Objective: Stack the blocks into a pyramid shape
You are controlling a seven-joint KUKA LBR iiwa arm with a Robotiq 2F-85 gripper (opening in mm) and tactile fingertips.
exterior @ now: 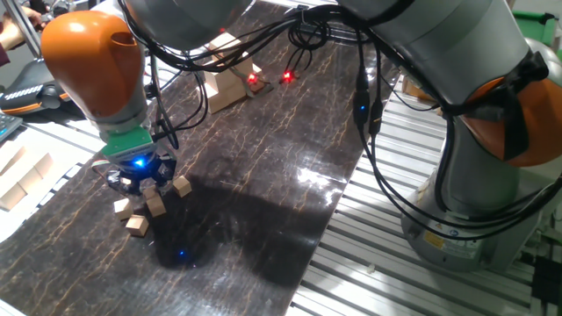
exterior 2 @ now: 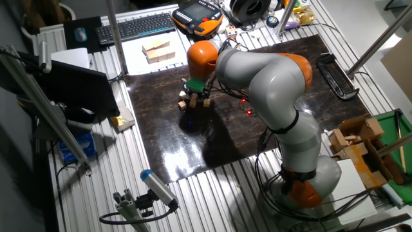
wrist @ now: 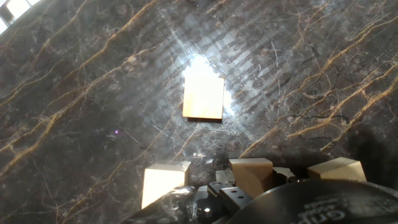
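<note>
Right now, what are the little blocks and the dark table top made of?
The blocks look like plain light wood, matte and unpainted. The table top looks like polished dark marble or a marble-look sheet: tan veins, and bright lamp glare.

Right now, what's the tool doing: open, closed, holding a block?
Tool: down low among the blocks on the dark marble table. Its fingers are partly closed, most likely holding a block.
</note>
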